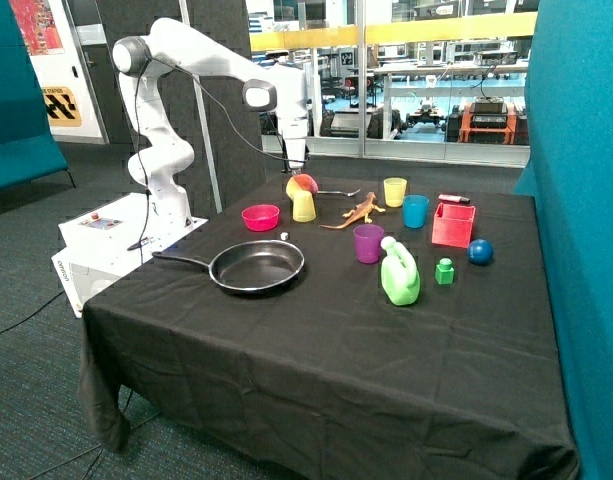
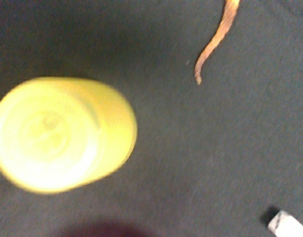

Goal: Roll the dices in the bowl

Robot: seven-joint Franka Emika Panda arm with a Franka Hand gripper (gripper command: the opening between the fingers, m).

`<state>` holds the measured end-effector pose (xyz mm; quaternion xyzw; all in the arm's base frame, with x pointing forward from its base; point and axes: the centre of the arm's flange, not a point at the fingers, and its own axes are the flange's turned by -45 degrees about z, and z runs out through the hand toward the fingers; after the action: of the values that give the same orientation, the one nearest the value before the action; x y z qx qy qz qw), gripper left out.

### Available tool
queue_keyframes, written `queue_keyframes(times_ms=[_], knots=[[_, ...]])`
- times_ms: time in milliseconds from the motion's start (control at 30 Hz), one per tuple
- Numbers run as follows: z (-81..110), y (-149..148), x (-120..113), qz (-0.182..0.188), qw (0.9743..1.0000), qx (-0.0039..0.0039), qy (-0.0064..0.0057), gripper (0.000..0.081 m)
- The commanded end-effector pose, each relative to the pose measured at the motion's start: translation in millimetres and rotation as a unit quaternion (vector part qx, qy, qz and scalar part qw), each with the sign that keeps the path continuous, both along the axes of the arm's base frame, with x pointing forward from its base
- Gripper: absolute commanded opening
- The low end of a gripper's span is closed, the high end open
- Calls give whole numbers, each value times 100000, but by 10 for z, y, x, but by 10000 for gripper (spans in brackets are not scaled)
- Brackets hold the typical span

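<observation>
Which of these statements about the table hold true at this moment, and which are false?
1. The pink bowl stands beside the frying pan, not inside it. True.
2. A white dice lies on the cloth between the bowl and the pan. True.
3. The gripper is down inside the pink bowl. False: it hangs above the upside-down yellow cup.
4. The purple cup lies tipped on its side. False: it stands upright.
5. The toy lizard lies between the two yellow cups. True.
6. The green block sits in the red box. False: it rests on the cloth.
</observation>
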<state>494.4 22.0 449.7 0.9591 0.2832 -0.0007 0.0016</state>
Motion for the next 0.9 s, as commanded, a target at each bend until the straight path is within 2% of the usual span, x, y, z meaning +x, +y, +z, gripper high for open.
queue_keyframes(times_ms=[0,367,867], knots=[[114,-32,-389,1111,99994,175,-16,0],[74,-35,-688,1516,99988,175,-16,0],[91,-74,-720,685,99998,175,-17,0]])
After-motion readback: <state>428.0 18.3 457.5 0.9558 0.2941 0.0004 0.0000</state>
